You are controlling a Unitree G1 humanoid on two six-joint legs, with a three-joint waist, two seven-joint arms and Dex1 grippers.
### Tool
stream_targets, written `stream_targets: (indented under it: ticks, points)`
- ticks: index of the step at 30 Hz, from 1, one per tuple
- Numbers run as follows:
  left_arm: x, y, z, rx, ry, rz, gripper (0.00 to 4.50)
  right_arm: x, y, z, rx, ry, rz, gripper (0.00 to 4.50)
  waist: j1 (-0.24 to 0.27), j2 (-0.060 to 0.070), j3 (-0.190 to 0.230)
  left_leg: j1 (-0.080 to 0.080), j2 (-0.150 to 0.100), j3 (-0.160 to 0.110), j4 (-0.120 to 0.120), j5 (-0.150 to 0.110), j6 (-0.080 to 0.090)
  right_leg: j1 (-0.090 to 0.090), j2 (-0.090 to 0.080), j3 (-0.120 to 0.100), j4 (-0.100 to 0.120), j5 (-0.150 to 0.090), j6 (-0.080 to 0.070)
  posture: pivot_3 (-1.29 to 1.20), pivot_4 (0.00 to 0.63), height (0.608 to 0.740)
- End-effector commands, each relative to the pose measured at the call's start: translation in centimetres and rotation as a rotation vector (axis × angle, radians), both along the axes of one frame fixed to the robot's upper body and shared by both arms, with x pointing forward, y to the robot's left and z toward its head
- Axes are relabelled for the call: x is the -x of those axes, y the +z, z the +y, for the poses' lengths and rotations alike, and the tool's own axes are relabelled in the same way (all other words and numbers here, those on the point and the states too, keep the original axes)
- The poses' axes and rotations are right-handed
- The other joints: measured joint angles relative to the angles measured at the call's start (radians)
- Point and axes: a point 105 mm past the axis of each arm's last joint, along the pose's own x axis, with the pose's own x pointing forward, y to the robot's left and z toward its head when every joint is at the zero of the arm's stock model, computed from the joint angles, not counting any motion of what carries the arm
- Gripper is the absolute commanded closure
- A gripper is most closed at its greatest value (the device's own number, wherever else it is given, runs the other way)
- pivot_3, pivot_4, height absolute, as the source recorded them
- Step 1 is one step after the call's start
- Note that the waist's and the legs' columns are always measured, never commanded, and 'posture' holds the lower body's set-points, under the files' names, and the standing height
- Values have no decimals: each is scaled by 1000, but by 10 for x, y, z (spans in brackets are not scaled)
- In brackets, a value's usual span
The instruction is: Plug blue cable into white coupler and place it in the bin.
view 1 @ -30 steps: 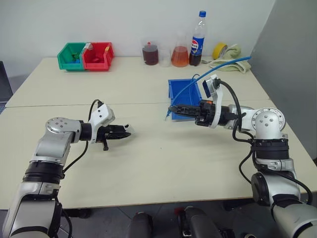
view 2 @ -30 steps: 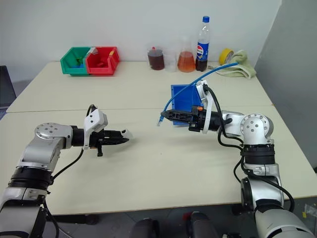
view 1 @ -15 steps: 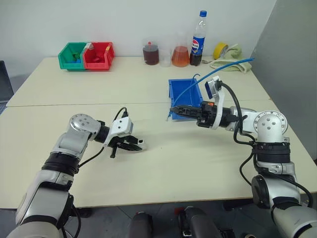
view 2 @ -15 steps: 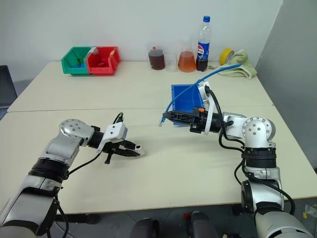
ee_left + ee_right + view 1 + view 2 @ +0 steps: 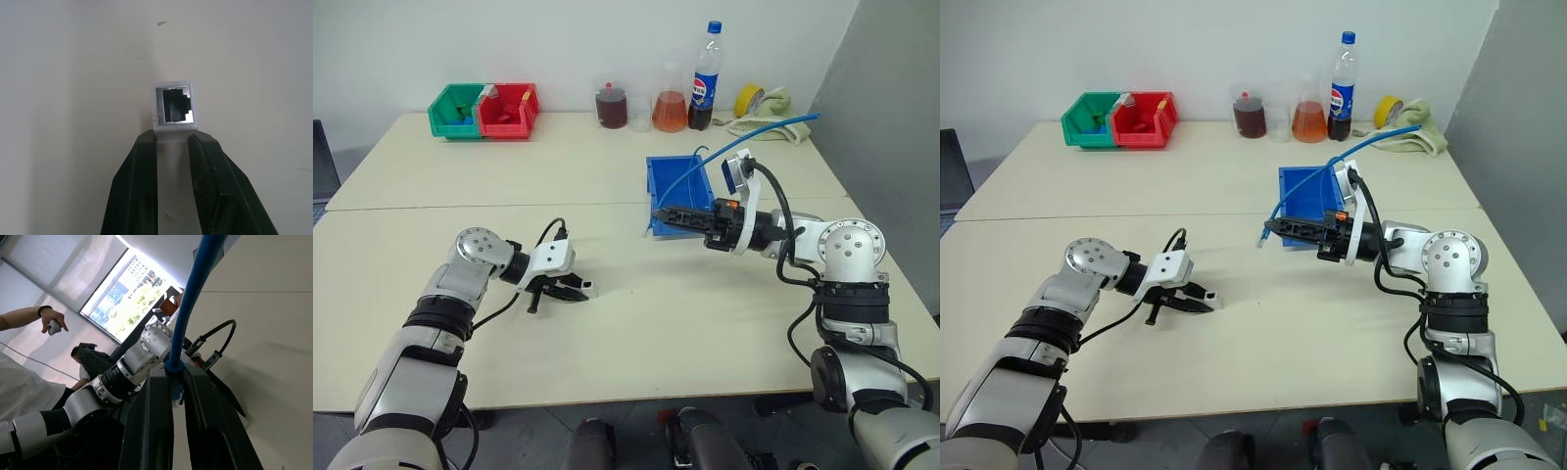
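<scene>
The left fingers (image 5: 576,290), at lower left of centre on the worktop (image 5: 636,343), were closed on the white coupler (image 5: 589,289). The right fingers (image 5: 658,215), right of centre, pinched the blue cable (image 5: 744,132) before the bin (image 5: 668,176).

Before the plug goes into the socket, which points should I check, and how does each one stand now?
1. Left gripper shut on white coupler: ok.
2. Socket face unblocked, seen in the left wrist view: ok.
3. Right gripper shut on blue cable near its plug: ok.
4. Plug lined up with the socket: not ok, they are far apart.
5. Bin open and reachable behind the right gripper: ok.
</scene>
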Motion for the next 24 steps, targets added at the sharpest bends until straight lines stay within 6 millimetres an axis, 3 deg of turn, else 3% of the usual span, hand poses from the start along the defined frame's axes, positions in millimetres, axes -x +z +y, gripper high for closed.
stream_targets:
  ticks: [1,12,14,15,24]
  points:
    - [1,1,14,-25,28,-15,3911,5,11,0,-34,21,-40,4422,-1,0,0,0,0,0,0,0,0,0,0,0,0,0,0,0,150,740]
    - [2,1,16,-33,26,-1,3911,6,11,3,-35,30,-37,4422,0,0,0,0,0,0,0,0,0,0,0,0,0,0,0,0,150,740]
    - [2,1,15,-28,28,3,3207,6,11,3,-35,30,-36,4422,0,0,0,0,0,0,0,0,0,0,0,0,0,0,0,0,150,740]
    - [2,1,15,-24,29,6,3177,6,11,2,-35,29,-36,4422,0,0,0,0,0,0,0,0,0,0,0,0,0,0,0,0,150,740]
    - [2,2,16,-12,35,16,1391,5,11,2,-32,24,-37,4422,0,0,0,0,0,0,0,0,0,0,0,0,0,0,0,0,150,740]
